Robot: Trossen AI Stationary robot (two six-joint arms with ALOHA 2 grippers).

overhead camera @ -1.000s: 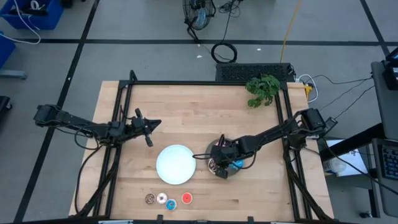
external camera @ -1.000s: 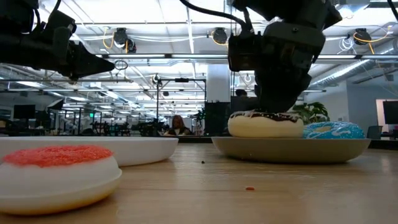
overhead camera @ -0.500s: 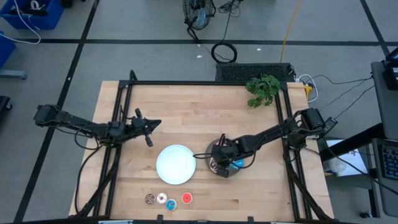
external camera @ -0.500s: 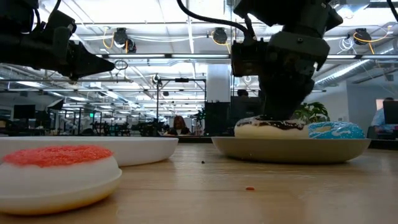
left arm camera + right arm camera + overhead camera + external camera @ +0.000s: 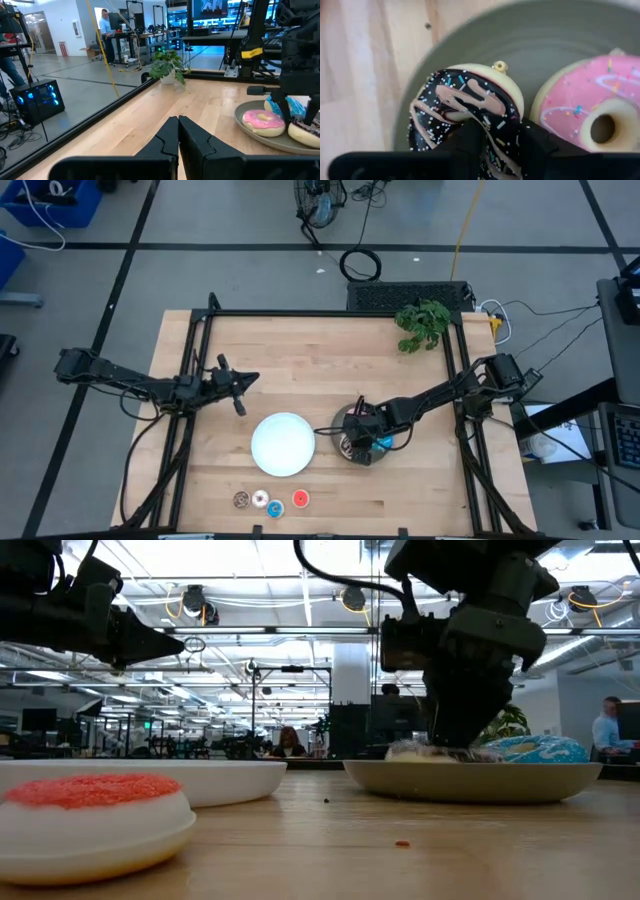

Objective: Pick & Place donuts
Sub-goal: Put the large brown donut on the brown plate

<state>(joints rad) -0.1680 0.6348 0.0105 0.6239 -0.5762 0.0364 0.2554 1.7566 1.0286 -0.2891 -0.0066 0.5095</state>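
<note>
While the left gripper (image 5: pixel 243 379) hangs with its fingers pressed together, up and left of the white plate (image 5: pixel 283 444), four mini donuts (image 5: pixel 270 501) lie in a row below that plate. Rightward, the right gripper (image 5: pixel 352 442) stands over the grey plate (image 5: pixel 472 781), fingers (image 5: pixel 470 140) straddling the sprinkled chocolate donut (image 5: pixel 465 112), with the pink donut (image 5: pixel 595 117) and blue donut (image 5: pixel 535 749) just beside.

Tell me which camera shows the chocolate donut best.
The right wrist view: the chocolate donut is large in it, sprinkles clear, between the right gripper fingers. Left wrist shows only its edge; low view a sliver; the high view shows only part of it.
</note>
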